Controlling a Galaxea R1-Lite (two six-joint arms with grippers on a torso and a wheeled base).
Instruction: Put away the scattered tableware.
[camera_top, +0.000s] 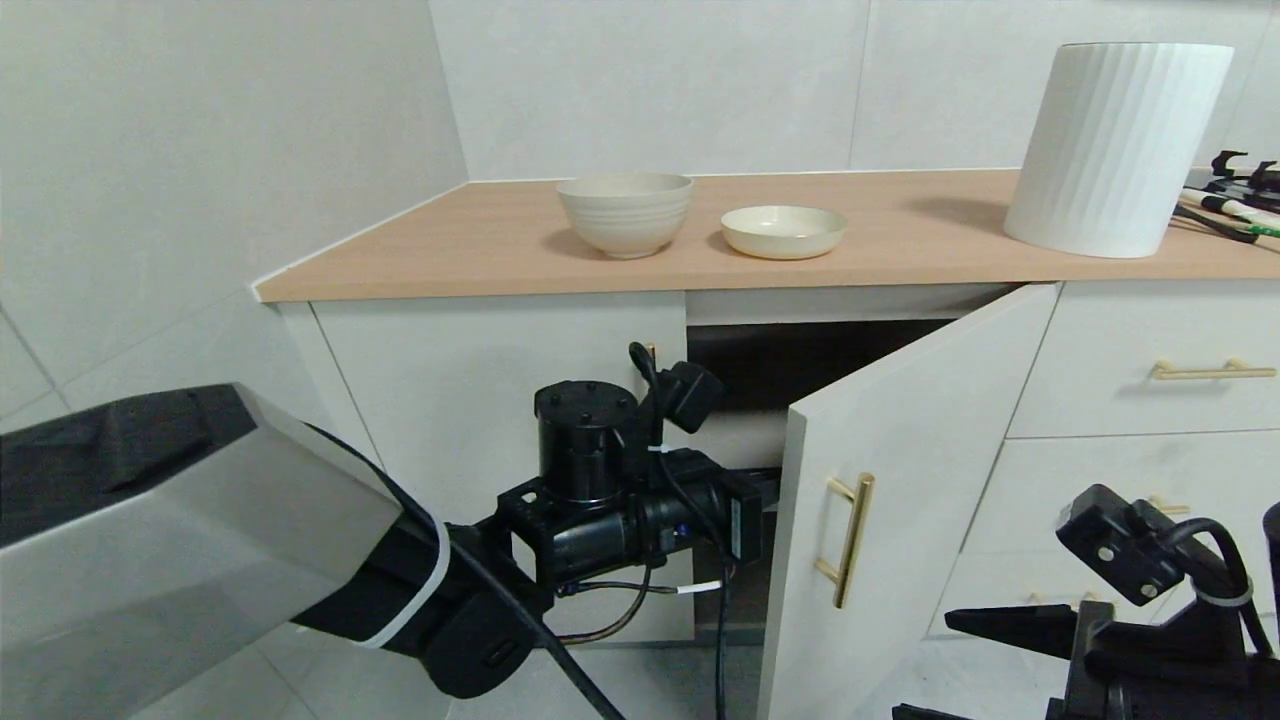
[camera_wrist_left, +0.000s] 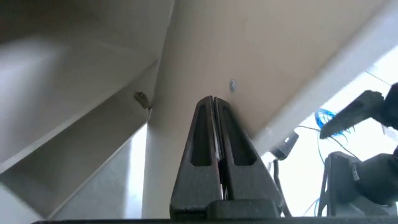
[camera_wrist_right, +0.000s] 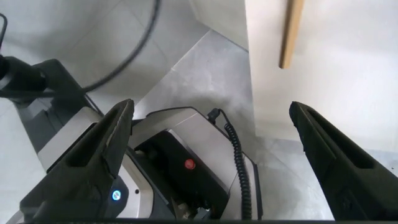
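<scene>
A beige ribbed bowl (camera_top: 625, 212) and a shallow cream dish (camera_top: 783, 230) stand side by side on the wooden countertop (camera_top: 450, 250). Below them a white cabinet door (camera_top: 900, 470) with a gold handle (camera_top: 850, 540) stands partly open. My left arm goes into the opening, where my left gripper (camera_wrist_left: 213, 102) is shut on nothing, its tips against the inner face of the door (camera_wrist_left: 267, 50). My right gripper (camera_top: 925, 665) hangs low in front of the door, open and empty, with the handle (camera_wrist_right: 291, 31) beyond its fingers (camera_wrist_right: 115, 134).
A tall white ribbed container (camera_top: 1115, 145) stands on the counter at the right, with pens and black tools (camera_top: 1230, 205) behind it. Drawers with gold handles (camera_top: 1210, 371) fill the cabinet front on the right. A tiled wall closes off the left side.
</scene>
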